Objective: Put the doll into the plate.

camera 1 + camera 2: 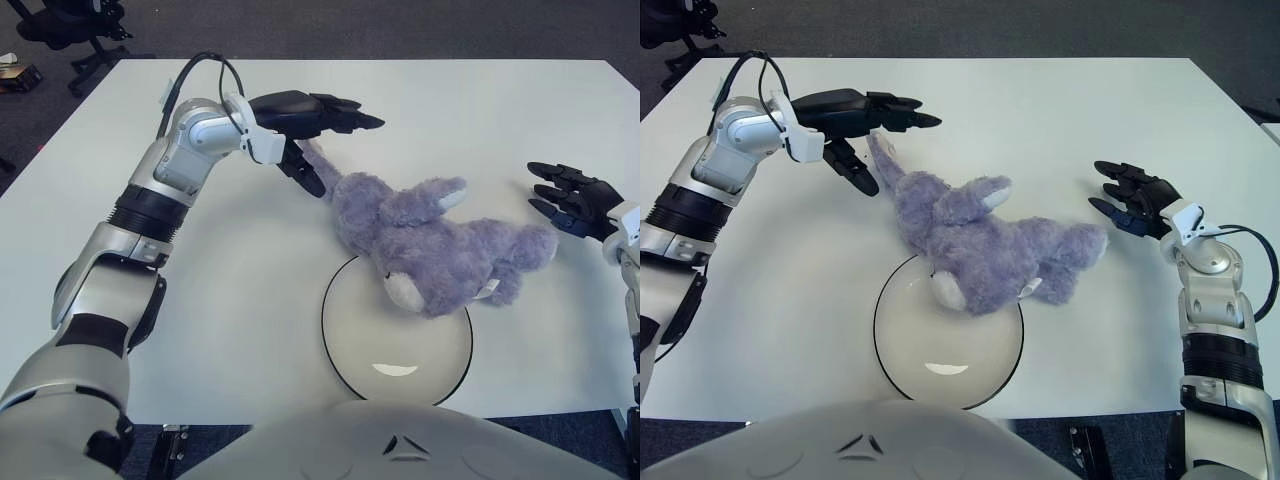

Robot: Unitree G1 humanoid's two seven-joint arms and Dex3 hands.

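Only partly on the plate (345,350), the doll (430,245) — left hand (310,125) open above its limb, right hand (1130,200) open beside it.

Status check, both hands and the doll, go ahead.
Left hand open over doll's far limb, no grasp. Right hand open, right of doll. Doll half on plate, mostly on table. Nothing blocking.
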